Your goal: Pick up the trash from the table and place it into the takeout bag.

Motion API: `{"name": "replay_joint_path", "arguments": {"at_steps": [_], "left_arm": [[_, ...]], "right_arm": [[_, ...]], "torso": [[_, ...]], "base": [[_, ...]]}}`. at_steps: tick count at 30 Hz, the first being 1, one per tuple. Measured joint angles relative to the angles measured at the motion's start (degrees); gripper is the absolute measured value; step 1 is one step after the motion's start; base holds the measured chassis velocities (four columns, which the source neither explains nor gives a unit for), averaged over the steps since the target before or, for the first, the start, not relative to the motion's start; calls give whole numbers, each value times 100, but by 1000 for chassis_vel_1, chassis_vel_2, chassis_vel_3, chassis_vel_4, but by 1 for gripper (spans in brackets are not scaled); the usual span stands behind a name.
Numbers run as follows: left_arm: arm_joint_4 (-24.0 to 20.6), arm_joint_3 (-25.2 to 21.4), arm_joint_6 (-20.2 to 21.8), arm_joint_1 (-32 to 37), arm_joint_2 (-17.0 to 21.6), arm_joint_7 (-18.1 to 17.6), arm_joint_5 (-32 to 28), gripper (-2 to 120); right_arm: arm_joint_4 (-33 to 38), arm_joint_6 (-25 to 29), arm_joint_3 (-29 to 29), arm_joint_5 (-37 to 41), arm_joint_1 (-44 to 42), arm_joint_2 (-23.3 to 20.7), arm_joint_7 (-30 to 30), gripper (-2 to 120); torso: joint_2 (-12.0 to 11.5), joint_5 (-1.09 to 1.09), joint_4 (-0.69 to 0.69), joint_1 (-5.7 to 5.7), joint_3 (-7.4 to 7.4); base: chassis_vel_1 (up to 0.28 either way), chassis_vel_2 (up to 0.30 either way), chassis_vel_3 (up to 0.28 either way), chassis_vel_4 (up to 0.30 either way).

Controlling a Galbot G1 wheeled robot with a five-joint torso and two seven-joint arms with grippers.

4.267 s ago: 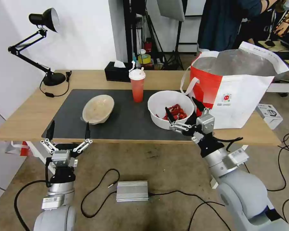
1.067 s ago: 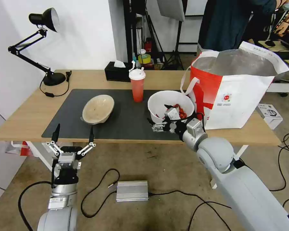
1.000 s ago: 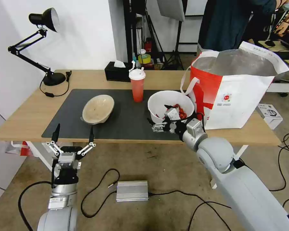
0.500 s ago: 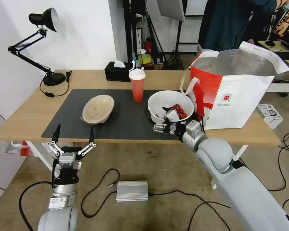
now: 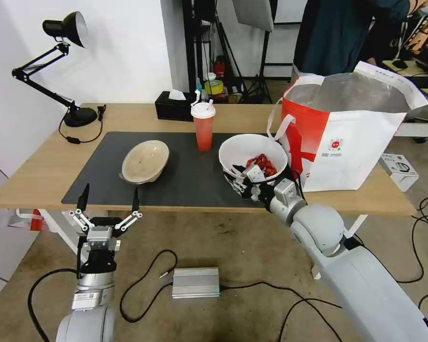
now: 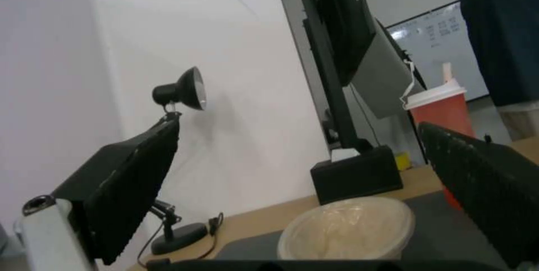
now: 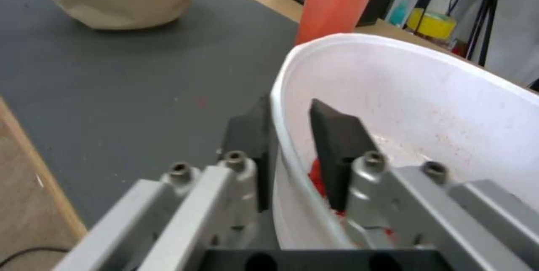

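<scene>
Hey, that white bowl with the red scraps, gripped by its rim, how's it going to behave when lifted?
The right gripper pinches only the near wall of the white bowl, so it will likely tilt down at the far side. The thin wall may flex. The red scraps lie loose and could slide or spill.

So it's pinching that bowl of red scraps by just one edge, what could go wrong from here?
1. The right gripper clamps only the near rim of the white bowl, so lifting could tip it and spill the crawfish scraps.
2. The thin wall might flex and slip free.
3. The takeout bag stands close beside the bowl, so the swing could catch its strap.
</scene>
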Motion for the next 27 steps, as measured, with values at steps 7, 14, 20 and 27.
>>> {"name": "replay_joint_path", "arguments": {"at_steps": [7,14,20,27], "left_arm": [[15,0,-17,-10,0,-4,0,100],[28,0,-22,-27,0,-7,-1,100],[50,-1,-29,-42,0,-10,-2,100],[66,-4,-31,-61,0,-11,-3,100]], "right_arm": [[5,-5,-3,-43,-22,-7,-23,2],[6,-2,-10,-47,-28,-16,-35,2],[-8,6,-14,-61,-27,-15,-60,2],[-39,25,-17,-93,-10,-11,-116,2]], "torso": [[0,0,0,0,0],[0,0,0,0,0],[0,0,0,0,0],[0,0,0,0,0]], "base": [[0,0,0,0],[0,0,0,0],[0,0,0,0],[0,0,0,0]]}}
